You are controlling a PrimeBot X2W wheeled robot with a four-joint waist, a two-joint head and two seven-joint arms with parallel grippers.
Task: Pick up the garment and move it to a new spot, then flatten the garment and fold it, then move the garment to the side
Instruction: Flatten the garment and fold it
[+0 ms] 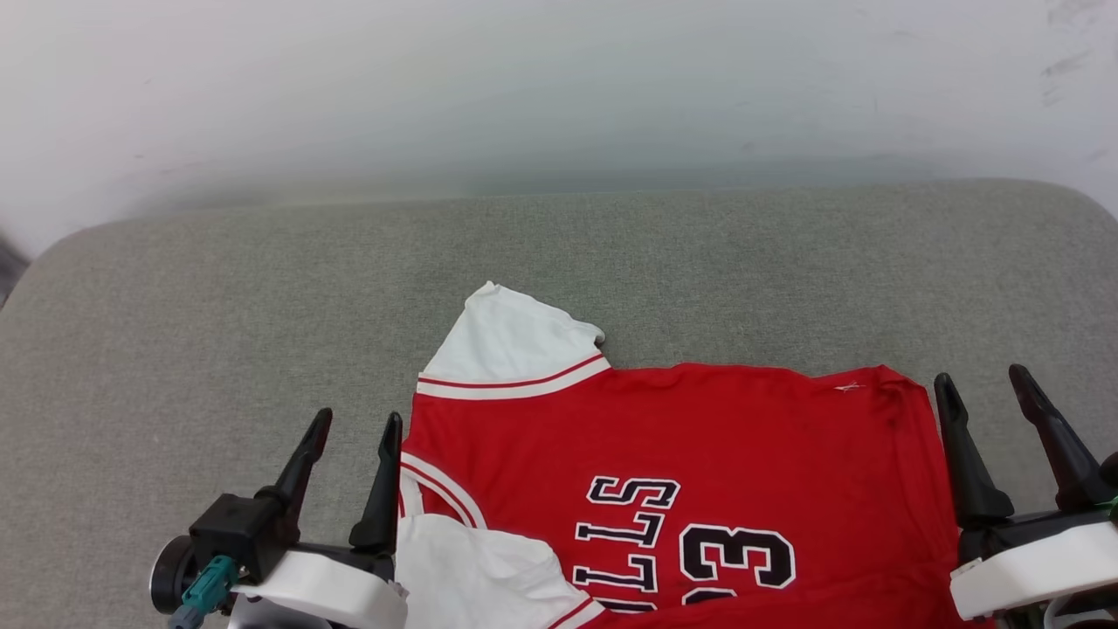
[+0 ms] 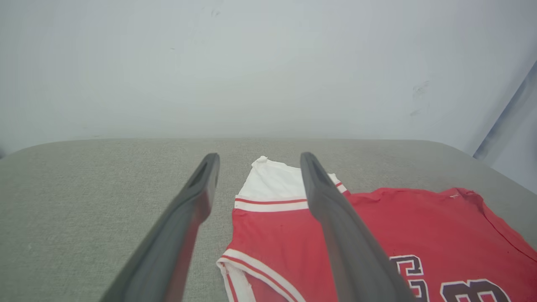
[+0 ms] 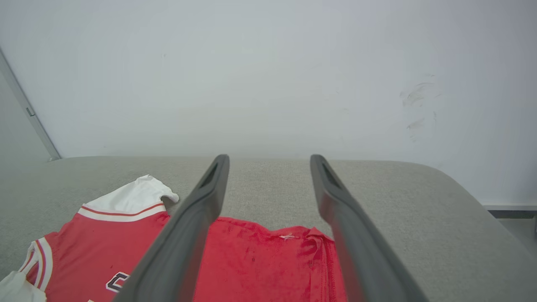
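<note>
Garment [image 1: 681, 437] flat on grey cushion [image 1: 218, 306] — red, white sleeves, black lettering. Left gripper [image 1: 359, 418] and right gripper [image 1: 980, 376]: fingers spread, empty.

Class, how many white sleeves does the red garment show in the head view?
2. The far sleeve lies on the cushion at the garment's left; the near sleeve sits lower left, cut off by the picture's edge.
</note>
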